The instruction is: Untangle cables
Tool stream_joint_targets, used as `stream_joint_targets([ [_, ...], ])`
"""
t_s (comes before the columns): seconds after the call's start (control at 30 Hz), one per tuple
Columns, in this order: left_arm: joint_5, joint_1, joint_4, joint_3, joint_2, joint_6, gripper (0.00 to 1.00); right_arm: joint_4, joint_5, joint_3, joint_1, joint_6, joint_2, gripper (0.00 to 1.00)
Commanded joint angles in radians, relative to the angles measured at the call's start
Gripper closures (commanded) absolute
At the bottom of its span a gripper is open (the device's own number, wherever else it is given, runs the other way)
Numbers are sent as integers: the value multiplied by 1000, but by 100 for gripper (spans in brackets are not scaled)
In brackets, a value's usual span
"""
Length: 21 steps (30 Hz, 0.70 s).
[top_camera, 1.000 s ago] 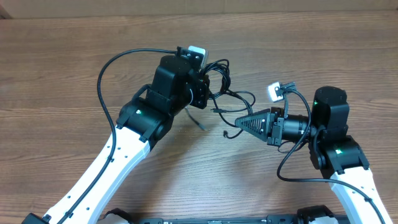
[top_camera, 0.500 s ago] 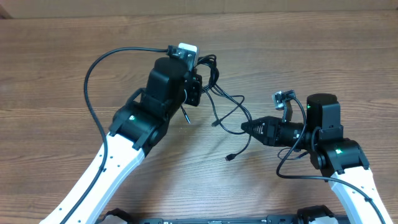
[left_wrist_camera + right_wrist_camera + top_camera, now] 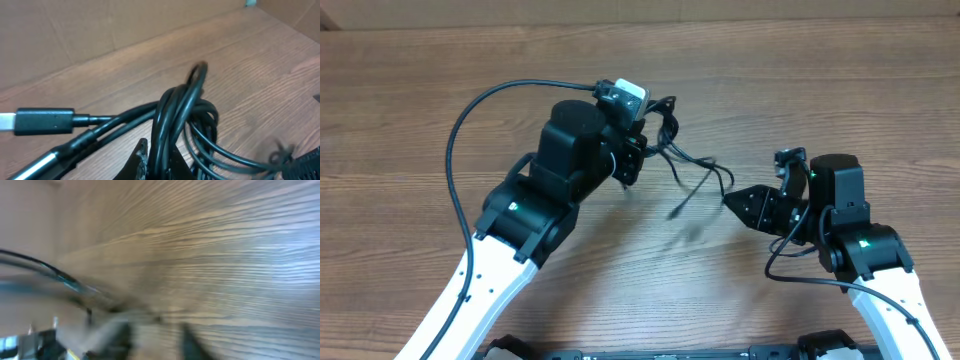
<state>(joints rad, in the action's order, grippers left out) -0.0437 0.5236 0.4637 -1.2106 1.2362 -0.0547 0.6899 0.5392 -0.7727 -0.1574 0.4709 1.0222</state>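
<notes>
The cables (image 3: 666, 122) are a bunch of thin black cords, looped together at my left gripper (image 3: 642, 140), which is shut on them. In the left wrist view the loops (image 3: 180, 110) rise from between the fingers (image 3: 159, 159), and one plug (image 3: 42, 121) sticks out to the left. Loose strands (image 3: 705, 168) trail right, and a plug end (image 3: 675, 211) hangs blurred above the table. My right gripper (image 3: 730, 198) points left, close to the strands. The right wrist view is blurred; its fingers (image 3: 155, 335) look apart with bare wood between them.
The wooden table (image 3: 800, 90) runs all round. A thick black robot cable (image 3: 470, 120) arcs left of the left arm. Another (image 3: 790, 275) loops under the right arm. A cardboard wall (image 3: 75, 30) stands at the back.
My right gripper has drawn back to the right, and the strand it pulled still reaches to its fingertips. My left gripper has stayed shut on the bunch and shifted slightly.
</notes>
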Motion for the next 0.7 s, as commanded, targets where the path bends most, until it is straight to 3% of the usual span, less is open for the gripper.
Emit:
stream_joint_targets([
  [0.0,38,-5,10,-15,-68,-42,96,-7,-51,-12,1,12,-7,24],
  [0.03,54,-5,19,-15,-74,-65,96,-7,-32,-12,1,13,-7,0],
  [0.2,53,-5,47,-15,-81,-134,96,-7,28,-12,1,13,-7,0],
  [0.67,1,9,97,-15,-81,-152,96,-33,28,-12,1,13,-7,0],
])
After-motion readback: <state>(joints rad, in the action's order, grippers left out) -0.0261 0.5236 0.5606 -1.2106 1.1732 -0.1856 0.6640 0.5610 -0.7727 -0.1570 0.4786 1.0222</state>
